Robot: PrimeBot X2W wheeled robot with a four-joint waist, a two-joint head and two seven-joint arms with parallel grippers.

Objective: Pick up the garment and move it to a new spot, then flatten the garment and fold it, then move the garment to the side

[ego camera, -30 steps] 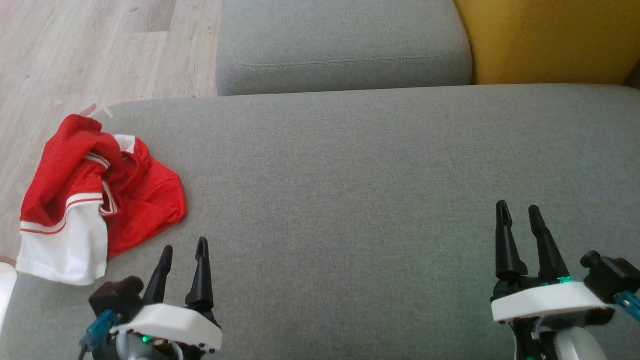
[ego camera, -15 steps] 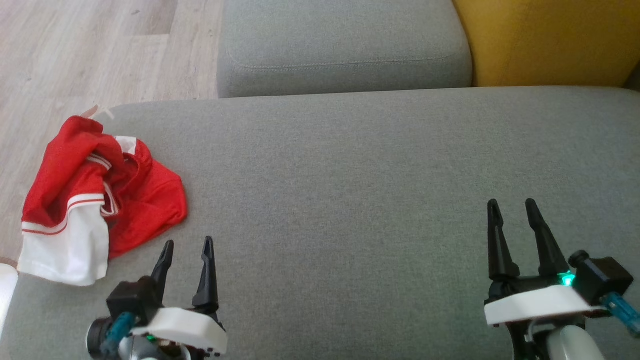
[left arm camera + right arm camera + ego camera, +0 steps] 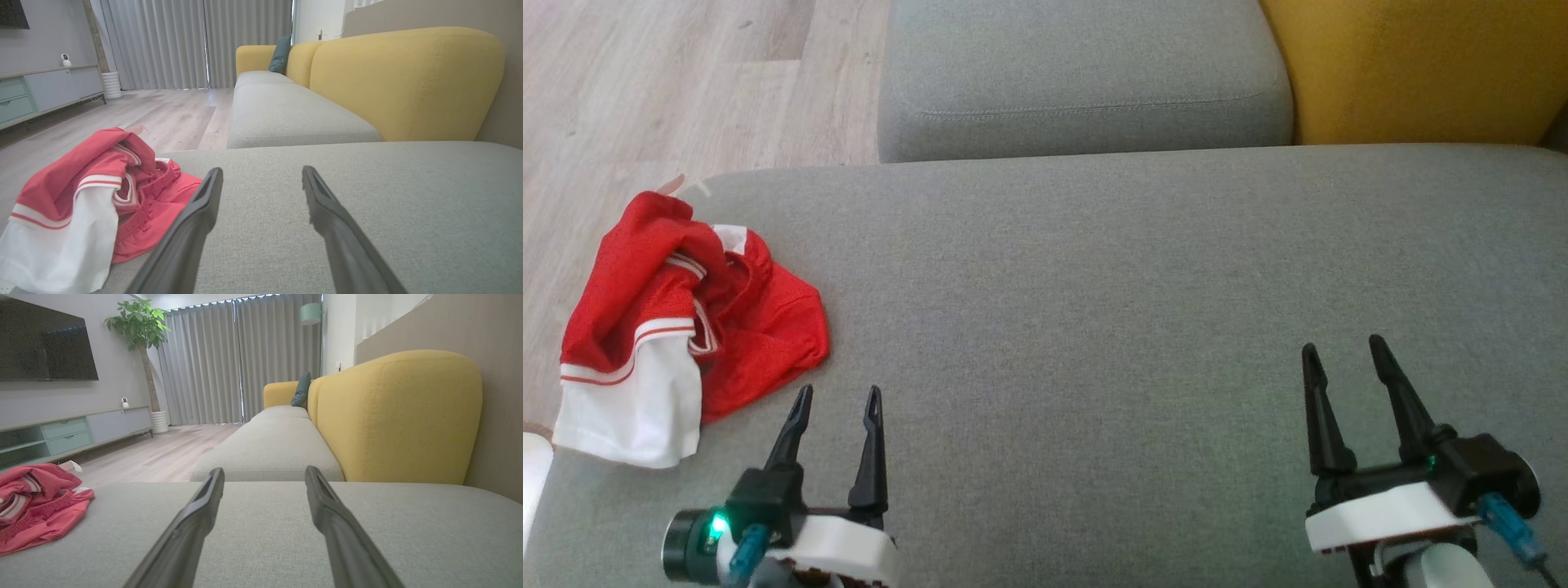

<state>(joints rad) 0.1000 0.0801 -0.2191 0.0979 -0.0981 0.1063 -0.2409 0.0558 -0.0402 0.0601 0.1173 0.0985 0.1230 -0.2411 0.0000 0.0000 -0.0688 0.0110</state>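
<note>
The garment is a crumpled red and white piece with striped trim, lying bunched at the left end of the grey cushion. In the left wrist view the garment sits just left of my fingers. My left gripper stands open a short way to the garment's right, nothing between its fingers. Far to the right, my right gripper is open and empty above the cushion. The right wrist view has the garment at its left edge.
A second grey seat cushion lies beyond the near one, with a yellow sofa back at the upper right. Wooden floor runs past the cushion's left end. A low TV cabinet and a potted plant stand across the room.
Both grippers have rolled at the wrist and moved slightly toward each other, staying open. The garment has not moved.
</note>
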